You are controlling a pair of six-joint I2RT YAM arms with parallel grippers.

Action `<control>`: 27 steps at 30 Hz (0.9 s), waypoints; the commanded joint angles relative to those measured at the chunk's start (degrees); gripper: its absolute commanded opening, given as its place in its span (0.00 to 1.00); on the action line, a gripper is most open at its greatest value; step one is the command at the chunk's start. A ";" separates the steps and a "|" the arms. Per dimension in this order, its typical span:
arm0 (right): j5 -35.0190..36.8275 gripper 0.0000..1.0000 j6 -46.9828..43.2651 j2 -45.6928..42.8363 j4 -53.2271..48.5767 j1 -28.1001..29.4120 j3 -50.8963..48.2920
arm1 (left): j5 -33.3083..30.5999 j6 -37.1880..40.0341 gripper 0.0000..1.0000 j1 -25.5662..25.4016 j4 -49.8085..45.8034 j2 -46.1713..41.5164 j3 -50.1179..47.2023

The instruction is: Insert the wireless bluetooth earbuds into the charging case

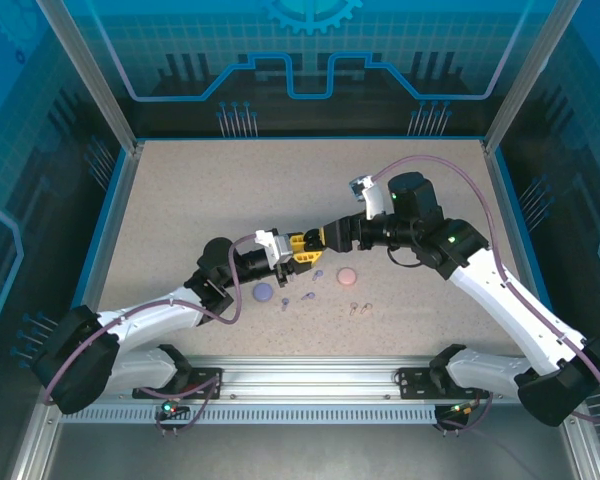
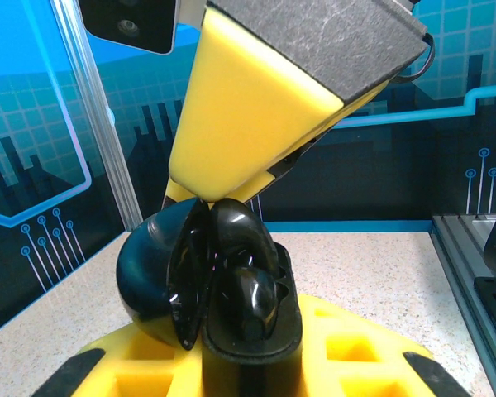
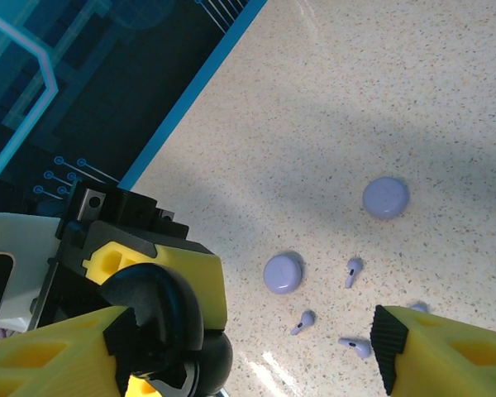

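Gaping black case (image 2: 231, 285) (lavender earbuds (image 3: 353, 271) loose)

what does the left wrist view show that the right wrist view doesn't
Left wrist: the open black case up close, its hollow inside showing between two spread halves. Right wrist: two round lavender cases and loose lavender earbuds on the table. Both: the black case held in the left fingers, with a yellow right finger beside it.

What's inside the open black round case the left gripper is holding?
A glossy black rounded shape, probably an earbud, sits in the open black round case. The pockets underneath are covered by it and the rim.
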 commanded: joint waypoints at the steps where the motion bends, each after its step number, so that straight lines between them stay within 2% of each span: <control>1: 2.30 0.77 -0.86 -1.48 -2.99 0.40 -0.03 | 0.30 1.19 0.04 -0.37 2.08 -0.25 1.90; 9: 2.81 0.79 -1.97 -3.96 -3.06 0.19 0.11 | 0.36 0.69 0.04 -0.37 2.07 -0.10 1.72; 17: -9.13 0.86 -0.13 -1.50 5.44 0.08 -0.59 | 0.49 -0.56 0.04 -0.38 2.49 0.18 1.55; 23: -12.30 0.85 -0.56 2.25 5.87 2.37 1.79 | 0.35 -0.67 0.04 -0.32 2.59 0.27 1.46; 27: -14.99 0.80 -0.53 2.96 5.87 3.12 2.44 | -0.10 -0.79 0.04 -0.39 2.34 0.32 1.42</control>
